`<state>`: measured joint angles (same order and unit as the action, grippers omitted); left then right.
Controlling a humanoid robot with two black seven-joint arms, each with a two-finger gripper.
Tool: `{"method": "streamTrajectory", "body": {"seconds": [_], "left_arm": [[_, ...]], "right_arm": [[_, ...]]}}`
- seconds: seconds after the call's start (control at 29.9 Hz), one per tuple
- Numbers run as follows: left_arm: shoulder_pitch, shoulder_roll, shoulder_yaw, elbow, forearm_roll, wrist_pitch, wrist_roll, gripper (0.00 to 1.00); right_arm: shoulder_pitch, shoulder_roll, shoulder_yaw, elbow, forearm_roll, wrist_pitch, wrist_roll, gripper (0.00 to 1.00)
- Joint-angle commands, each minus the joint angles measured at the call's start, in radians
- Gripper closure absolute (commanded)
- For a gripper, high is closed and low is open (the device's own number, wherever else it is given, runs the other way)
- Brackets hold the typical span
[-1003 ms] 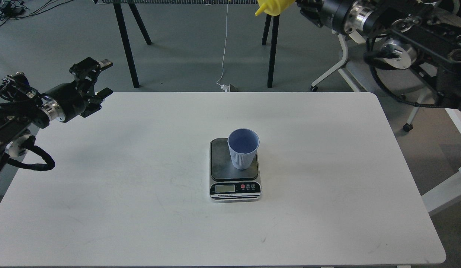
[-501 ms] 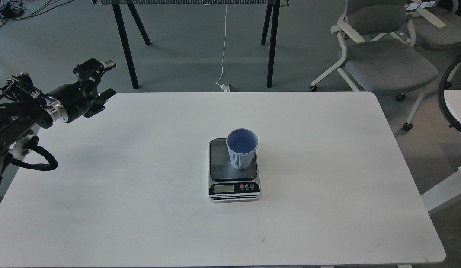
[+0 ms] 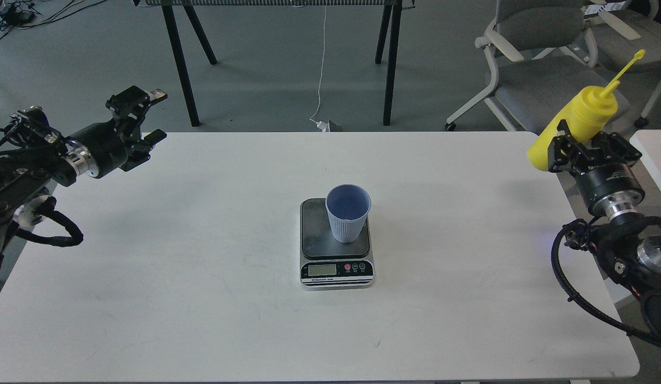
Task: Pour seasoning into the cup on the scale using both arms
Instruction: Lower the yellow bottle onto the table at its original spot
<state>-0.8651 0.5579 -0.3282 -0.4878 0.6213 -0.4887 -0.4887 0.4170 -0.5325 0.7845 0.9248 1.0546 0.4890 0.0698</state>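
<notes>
The light-blue ribbed cup (image 3: 348, 215) stands upright on the dark platform of the digital scale (image 3: 335, 265) at the middle of the white table (image 3: 202, 277). My right gripper (image 3: 586, 145) is shut on the yellow squeeze bottle (image 3: 574, 127) at the table's far right edge. The bottle leans with its nozzle up and to the right, its cap strap sticking out. My left gripper (image 3: 149, 114) is open and empty above the table's far left corner, well away from the cup.
Grey office chairs (image 3: 543, 80) stand behind the table's right end. Black legs (image 3: 181, 64) of another table stand behind, with a white cable (image 3: 320, 74) on the floor. A white surface edge (image 3: 653, 154) lies at the far right.
My right arm, holding the bottle at the top of the view a second ago, left the view and now is at the table's right edge with the bottle. My left gripper shifted slightly.
</notes>
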Motion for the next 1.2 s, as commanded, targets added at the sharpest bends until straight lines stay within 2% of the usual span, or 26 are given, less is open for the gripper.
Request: {"method": "streamTrajectory", "body": {"seconds": [0.0,0.33,0.6,1.07,1.17], "left_arm": [[0.0,0.002,0.0,0.0,0.0,0.0,0.0,0.0],[0.0,-0.006,0.0,0.0,0.0,0.0,0.0,0.0],[0.0,-0.007,0.0,0.0,0.0,0.0,0.0,0.0],[0.0,-0.007,-0.002,0.0,0.0,0.0,0.0,0.0],[0.0,-0.006,-0.002,0.0,-0.002,0.0,0.0,0.0]], "right_arm": [[-0.05,0.051,-0.001,-0.001,-0.004,0.0,0.002,0.98],[-0.09,0.069,-0.01,-0.001,-0.016,0.0,0.005,0.98],[-0.119,0.149,-0.002,-0.004,-0.08,0.0,0.019,0.99],[-0.138,0.192,-0.016,-0.004,-0.148,0.0,0.022,0.98],[-0.135,0.192,-0.016,-0.004,-0.16,0.0,0.022,0.93]]}}
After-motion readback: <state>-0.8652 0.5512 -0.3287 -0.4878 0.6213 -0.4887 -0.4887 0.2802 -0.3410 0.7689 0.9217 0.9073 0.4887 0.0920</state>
